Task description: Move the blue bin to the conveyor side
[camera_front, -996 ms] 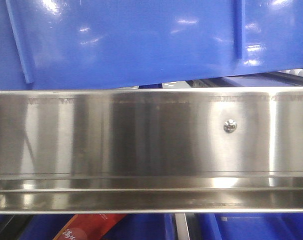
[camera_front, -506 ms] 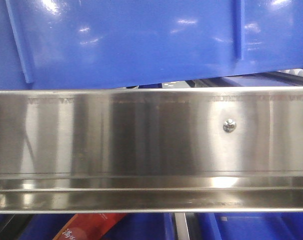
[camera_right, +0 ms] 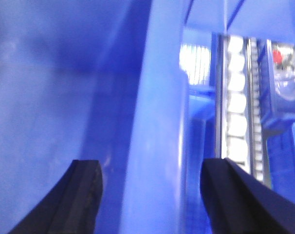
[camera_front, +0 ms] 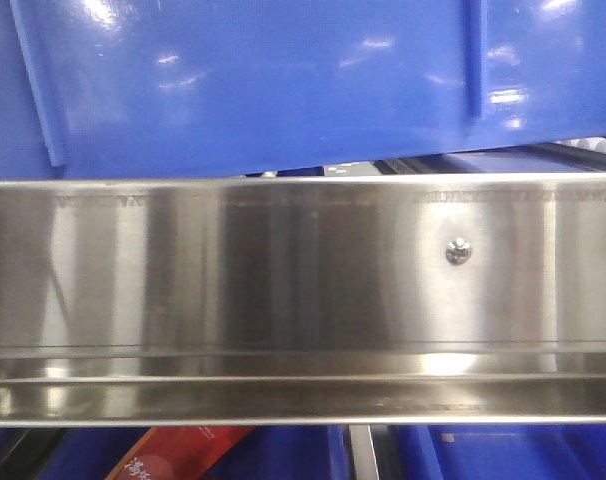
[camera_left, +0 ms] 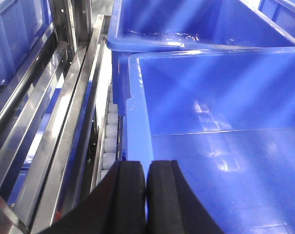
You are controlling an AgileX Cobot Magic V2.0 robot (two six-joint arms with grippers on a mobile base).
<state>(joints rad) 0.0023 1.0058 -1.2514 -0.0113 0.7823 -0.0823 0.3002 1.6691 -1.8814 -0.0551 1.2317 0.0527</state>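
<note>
1. The blue bin (camera_left: pixel 225 97) sits on the roller rack (camera_left: pixel 110 131), with its wall showing above the steel rail (camera_front: pixel 283 270). I can see a conveyor's white rollers beside it.
2. The left gripper (camera_left: pixel 146 195) is clenched empty above the bin's rim. The right gripper (camera_right: pixel 152 168) straddles a side wall, jaws wide apart and gripping nothing.
3. I'd say the grasp is not made yet: both need to grip the bin before any lift.
4. Room looks tight, with another bin (camera_left: pixel 186 19) just behind and the rack frame close alongside.

- Left pincer (camera_left: pixel 146 168): black fingers pressed together, only a hairline seam between.
- Right pincer (camera_right: pixel 151 168): dark fingers spread wide, well apart.
</note>
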